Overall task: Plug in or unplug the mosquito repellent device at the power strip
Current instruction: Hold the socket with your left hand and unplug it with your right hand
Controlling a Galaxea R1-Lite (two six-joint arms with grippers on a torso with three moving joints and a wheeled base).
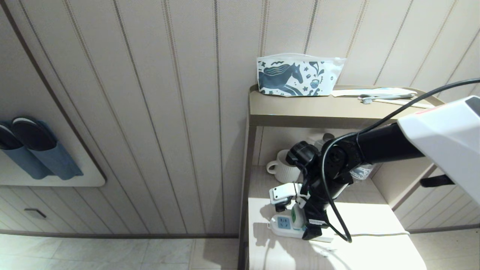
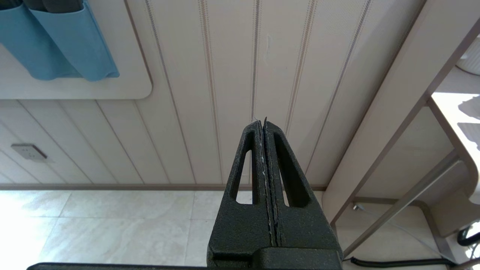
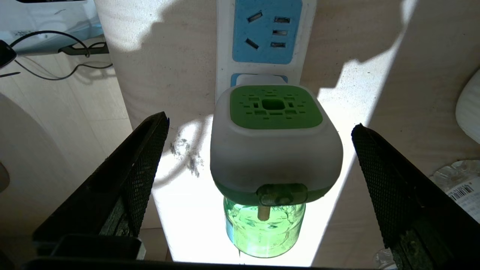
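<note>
The mosquito repellent device point(image 3: 275, 150), with a white-green head and a green liquid bottle, stands on the white power strip point(image 3: 267, 33), its plug body seated against a socket face. One blue socket beyond it is free. My right gripper point(image 3: 258, 125) is open and straddles the device, its fingers point(image 3: 146, 161) apart from the device on both sides. In the head view the device point(image 1: 298, 216) and power strip point(image 1: 282, 224) lie on the lower shelf, partly hidden by my right arm. My left gripper point(image 2: 262, 122) is shut and empty, parked facing the wall.
A white mug point(image 1: 280, 167) and a clear water bottle point(image 1: 362, 171) stand behind the strip. The upper shelf point(image 1: 318, 110) overhangs them, holding a horse-print pouch point(image 1: 296, 77) and a toothbrush point(image 1: 386, 98). The strip's white cord point(image 1: 378, 234) runs right. The shelf edge drops off to the left.
</note>
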